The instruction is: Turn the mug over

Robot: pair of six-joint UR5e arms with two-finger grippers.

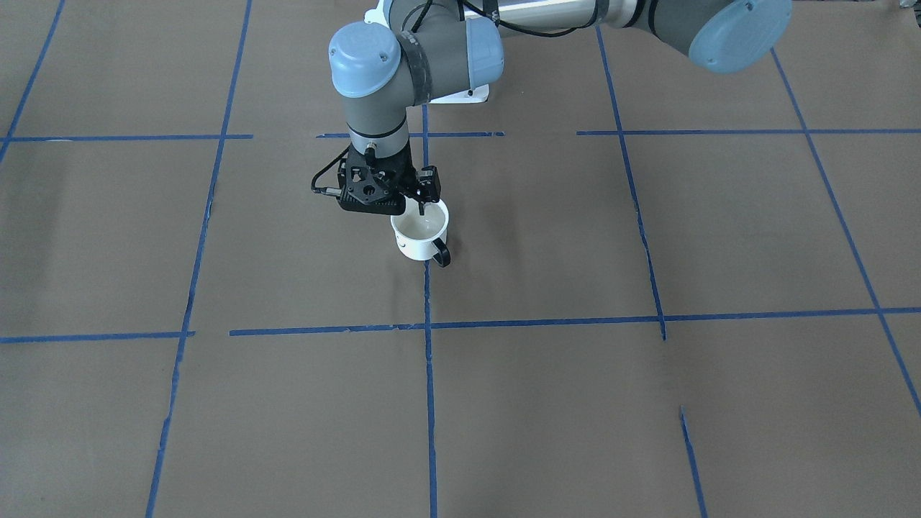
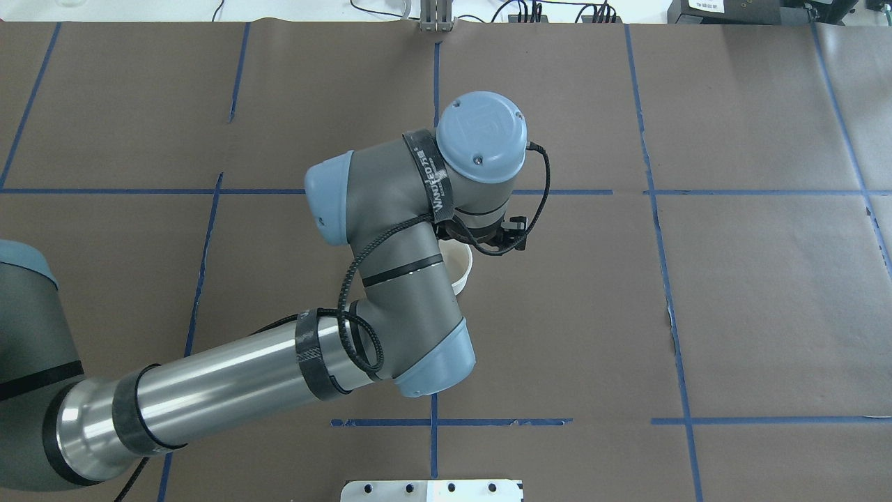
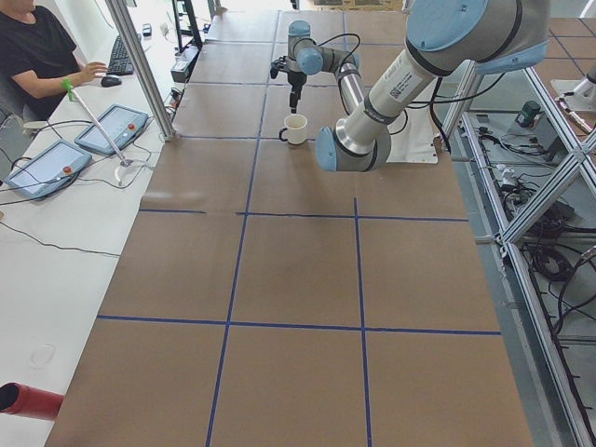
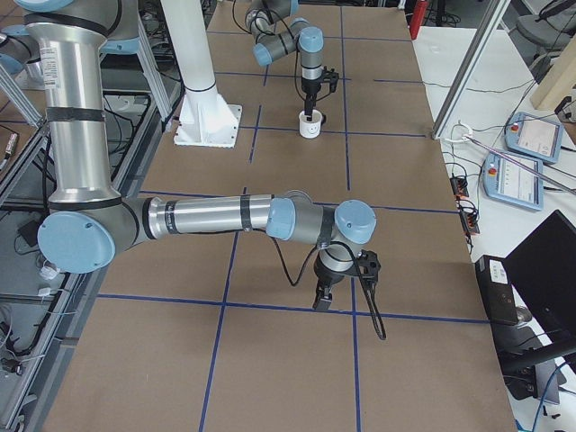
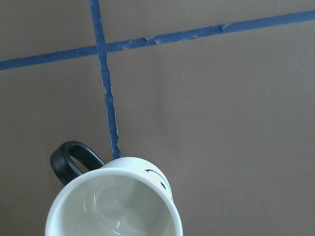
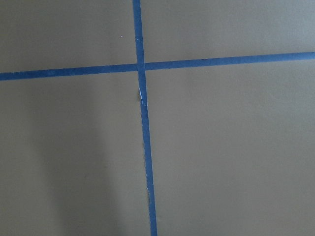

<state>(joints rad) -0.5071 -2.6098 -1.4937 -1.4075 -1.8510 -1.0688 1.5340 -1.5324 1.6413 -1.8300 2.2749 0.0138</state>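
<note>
— The right gripper [image 4: 321, 304], nearest to us, hangs low over the table [image 4: 270, 369]. Is it open?
— I cannot tell. Further on, the mug [image 1: 419, 239] stands upright on a blue tape line [image 1: 429, 374], mouth up.
— And the left gripper [image 1: 421, 204]?
— One fingertip [image 1: 422, 208] is above the rim. Whether it grips, I cannot tell.

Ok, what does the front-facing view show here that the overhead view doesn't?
Only the front-facing view shows the mug's black handle and the left jaws standing at its rim. Only the overhead view shows the cables along the far table edge; there the left arm covers most of the mug. Both show the mug upright, mouth up, under that arm.
</note>
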